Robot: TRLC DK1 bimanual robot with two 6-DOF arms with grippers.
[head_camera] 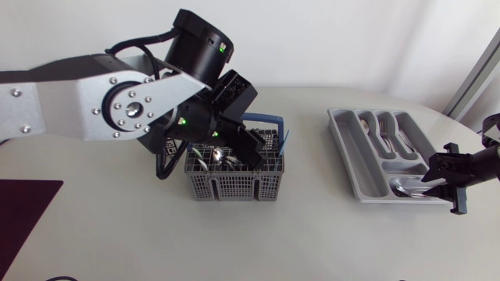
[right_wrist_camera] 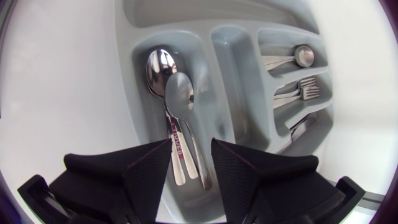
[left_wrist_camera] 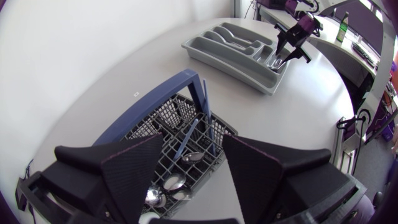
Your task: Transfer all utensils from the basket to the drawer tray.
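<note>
Evidently the transfer is partway through. The grey drawer tray (head_camera: 344, 136) on the counter (head_camera: 117, 242) already holds cutlery. At least three spoons (right_wrist_camera: 171, 93) lie overlapping in one long compartment, and forks (right_wrist_camera: 298, 93) and other pieces lie in the neighbouring slots. The right pincer (right_wrist_camera: 191, 143) hovers just above that spoon compartment with its fingers apart. The spoon handles run under the gap between them, and neither finger seems to press on them, so I judge it empty.

The left pincer (left_wrist_camera: 194, 180) hangs directly over the grey mesh basket (head_camera: 234, 186), which stands well apart from the tray. Its broad fingers are spread wide and hold nothing. Below it, several spoon bowls (left_wrist_camera: 163, 190) show in the basket's cells, close to the raised blue handle (left_wrist_camera: 186, 87).

The step in hand looks like the next pick from the basket by the left arm. That calls for lowering the fingers into one cell and clearing the blue handle and the dividers. They then have to close on a single spoon bowl or stem, not on two at once. The shiny, crowded pieces may slip or lift together.
</note>
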